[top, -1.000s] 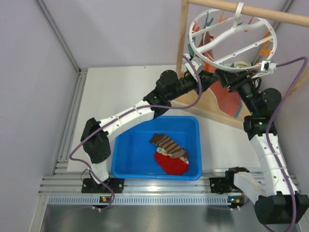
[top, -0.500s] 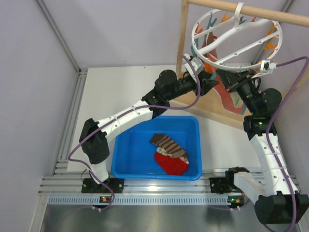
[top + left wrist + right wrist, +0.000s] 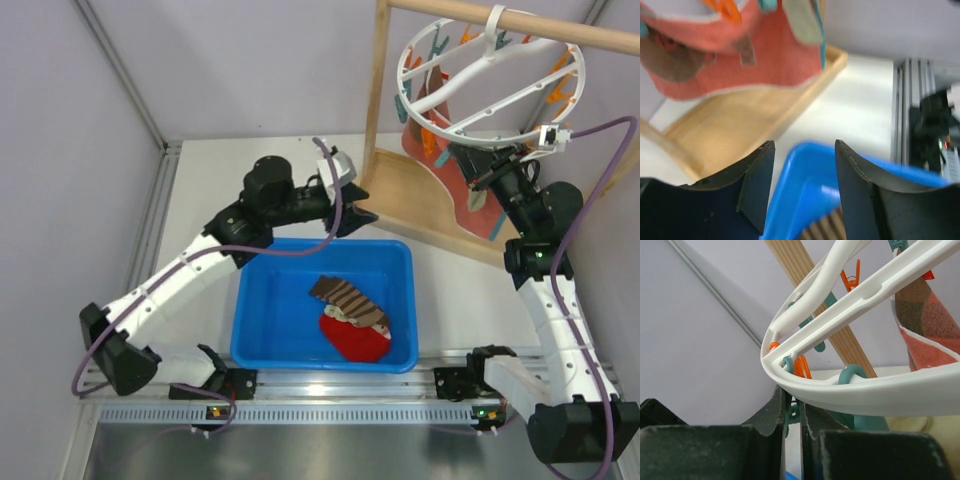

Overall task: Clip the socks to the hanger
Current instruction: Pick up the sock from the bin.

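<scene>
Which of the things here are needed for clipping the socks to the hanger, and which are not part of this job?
Needed: white hanger, pegs, brown striped sock in the tub.

Not needed: red sock, salmon cloth, blue tub, wooden frame.

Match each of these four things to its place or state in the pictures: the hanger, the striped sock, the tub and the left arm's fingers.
Things:
1. white plastic circular hanger
2. brown striped fabric sock
3. blue rectangular plastic tub
4. left arm's black fingers

Places or states:
a. lying inside the tub
b. hooked over the wooden rod
c. apart, nothing between them
d. standing on the white table

Pairs: 1-b, 2-a, 3-d, 4-c
</scene>
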`<state>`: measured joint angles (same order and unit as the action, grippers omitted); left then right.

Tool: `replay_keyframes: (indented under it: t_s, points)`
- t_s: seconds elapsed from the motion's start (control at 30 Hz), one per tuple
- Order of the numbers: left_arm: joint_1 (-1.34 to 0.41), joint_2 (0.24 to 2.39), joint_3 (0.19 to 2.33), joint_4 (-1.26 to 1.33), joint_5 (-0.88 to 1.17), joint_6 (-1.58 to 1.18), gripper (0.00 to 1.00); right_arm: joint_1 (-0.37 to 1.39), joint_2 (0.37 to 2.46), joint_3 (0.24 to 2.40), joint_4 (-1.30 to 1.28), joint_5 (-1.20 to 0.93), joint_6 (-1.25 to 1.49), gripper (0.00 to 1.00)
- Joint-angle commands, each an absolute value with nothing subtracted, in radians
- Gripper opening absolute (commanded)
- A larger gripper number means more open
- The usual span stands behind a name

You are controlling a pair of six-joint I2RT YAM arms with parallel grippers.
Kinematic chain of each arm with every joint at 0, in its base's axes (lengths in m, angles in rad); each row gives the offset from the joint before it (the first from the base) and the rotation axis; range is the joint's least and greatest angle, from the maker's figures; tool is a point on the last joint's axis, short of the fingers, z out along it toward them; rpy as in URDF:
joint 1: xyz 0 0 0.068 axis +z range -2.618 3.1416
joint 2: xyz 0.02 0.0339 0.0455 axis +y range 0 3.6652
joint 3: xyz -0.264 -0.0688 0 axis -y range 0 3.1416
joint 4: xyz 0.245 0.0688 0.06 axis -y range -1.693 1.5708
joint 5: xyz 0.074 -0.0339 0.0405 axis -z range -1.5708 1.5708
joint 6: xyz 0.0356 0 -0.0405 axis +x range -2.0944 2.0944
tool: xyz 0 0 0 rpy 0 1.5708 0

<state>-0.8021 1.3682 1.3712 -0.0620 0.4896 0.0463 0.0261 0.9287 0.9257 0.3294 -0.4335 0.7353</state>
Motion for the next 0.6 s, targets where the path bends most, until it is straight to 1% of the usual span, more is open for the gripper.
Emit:
replay_keyframes:
  t_s: [0.0,0.03,0.07,0.1,0.2,0.3,0.4,0.47,0.57]
  points:
    - [-0.746,1.261,1.269,-0.411,0.687,0.265,0.56,0.032,0.905,0.954,0.304,-0.410,0.683,0.00]
    - [-0.744,1.240,1.203,-0.502,0.684,0.346,0.55,0.032,0.902,0.956,0.289,-0.410,0.677,0.00]
    - [-0.744,1.217,1.166,-0.543,0.674,0.376,0.53,0.031,0.900,0.956,0.281,-0.410,0.666,0.00]
    - [-0.745,1.171,1.079,-0.566,0.661,0.399,0.53,0.032,0.899,0.956,0.278,-0.411,0.660,0.00]
    - [-0.746,1.089,0.921,-0.592,0.565,0.419,0.50,0.031,0.896,0.960,0.262,-0.414,0.640,0.00]
    - [-0.745,1.055,0.817,-0.575,0.496,0.388,0.48,0.028,0.896,0.966,0.252,-0.417,0.635,0.00]
    - [-0.747,1.080,0.782,-0.540,0.454,0.342,0.44,0.029,0.899,0.973,0.242,-0.419,0.627,0.00]
    - [-0.746,1.106,0.781,-0.512,0.436,0.304,0.44,0.029,0.897,0.974,0.238,-0.417,0.621,0.00]
    - [-0.747,1.207,0.799,-0.514,0.431,0.288,0.44,0.029,0.899,0.979,0.230,-0.414,0.620,0.00]
